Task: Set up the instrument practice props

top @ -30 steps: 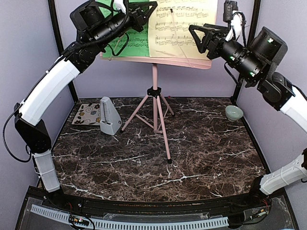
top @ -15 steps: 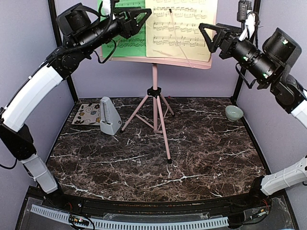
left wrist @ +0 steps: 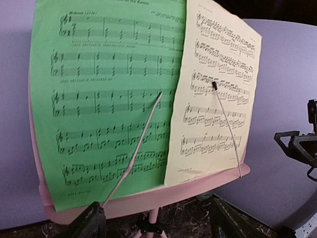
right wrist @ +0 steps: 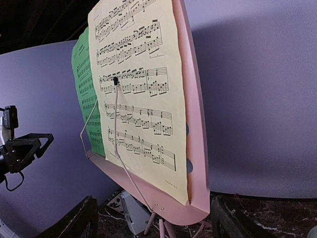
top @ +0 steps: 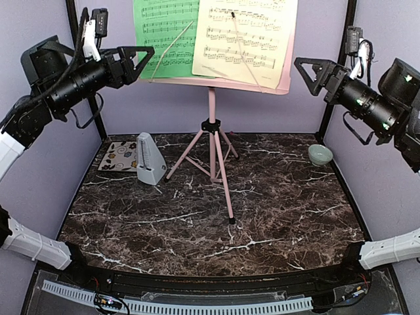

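Observation:
The pink music stand (top: 212, 111) is upright on its tripod at the back middle of the marble table. On its desk the green page (top: 164, 36) leans on the left and the pale-yellow page (top: 244, 33) on the right. A thin wire arm (left wrist: 138, 144) lies across each page. The grey-white metronome (top: 149, 159) stands left of the tripod. My left gripper (top: 139, 60) hangs open in the air left of the desk, clear of it. My right gripper (top: 310, 73) hangs open to the right, also apart. Both wrist views show the pages ahead, with nothing between the fingers.
A flower-patterned card (top: 119, 156) lies flat behind the metronome at the back left. A small pale-green bowl (top: 320, 155) sits at the back right. Black frame posts (top: 80, 72) and purple walls close in the back and sides.
My left gripper has opened and drawn back leftward from the green page. My right gripper has pulled back rightward from the yellow page. Both pages stay on the desk.

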Robot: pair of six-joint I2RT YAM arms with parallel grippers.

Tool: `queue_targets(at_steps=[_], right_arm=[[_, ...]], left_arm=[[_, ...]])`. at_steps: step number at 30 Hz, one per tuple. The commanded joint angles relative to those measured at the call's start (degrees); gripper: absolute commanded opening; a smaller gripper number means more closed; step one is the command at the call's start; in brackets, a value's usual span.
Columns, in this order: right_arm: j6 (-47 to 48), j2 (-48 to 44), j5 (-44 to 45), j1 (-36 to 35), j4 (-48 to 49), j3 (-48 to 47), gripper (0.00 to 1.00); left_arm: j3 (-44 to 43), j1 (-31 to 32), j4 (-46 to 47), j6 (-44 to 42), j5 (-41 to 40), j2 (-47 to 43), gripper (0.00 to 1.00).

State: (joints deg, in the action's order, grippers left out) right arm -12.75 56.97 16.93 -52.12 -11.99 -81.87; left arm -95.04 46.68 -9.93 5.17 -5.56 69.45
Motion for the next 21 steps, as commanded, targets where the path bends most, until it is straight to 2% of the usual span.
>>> queue_targets(at_steps=[1,4,7,10,14,16,21], right_arm=[[-7.4,-5.2,3.1,0.3,-4.0,3.4,0.79],[-11.1,-7.5,3.9,0.3,-8.5,6.5,0.78],[-14.6,-9.5,4.6,0.2,-12.1,10.1,0.78],[-17.2,-10.7,5.0,0.3,-14.0,13.9,0.78],[-19.1,-12.8,6.1,0.3,-11.5,20.4,0.78],[-19.4,-12.8,7.0,0.3,-10.3,22.0,0.79],[-20.3,-8.9,5.8,0.3,-8.1,24.2,0.8]], left_arm=[[6.8,0.2,-12.2,10.6,-13.8,-6.1,0.77],[11.6,0.2,-16.4,14.5,-15.2,-9.3,0.87],[13.8,-0.4,-23.1,18.7,-18.9,-8.6,0.94],[16.4,-5.3,-27.9,22.1,-15.6,-5.4,0.99],[25.3,-16.6,-20.1,20.3,-2.0,-5.5,0.99],[27.2,-22.0,-17.3,17.9,2.8,-4.0,0.99],[23.1,-26.3,-15.7,8.4,5.4,6.4,0.99]])
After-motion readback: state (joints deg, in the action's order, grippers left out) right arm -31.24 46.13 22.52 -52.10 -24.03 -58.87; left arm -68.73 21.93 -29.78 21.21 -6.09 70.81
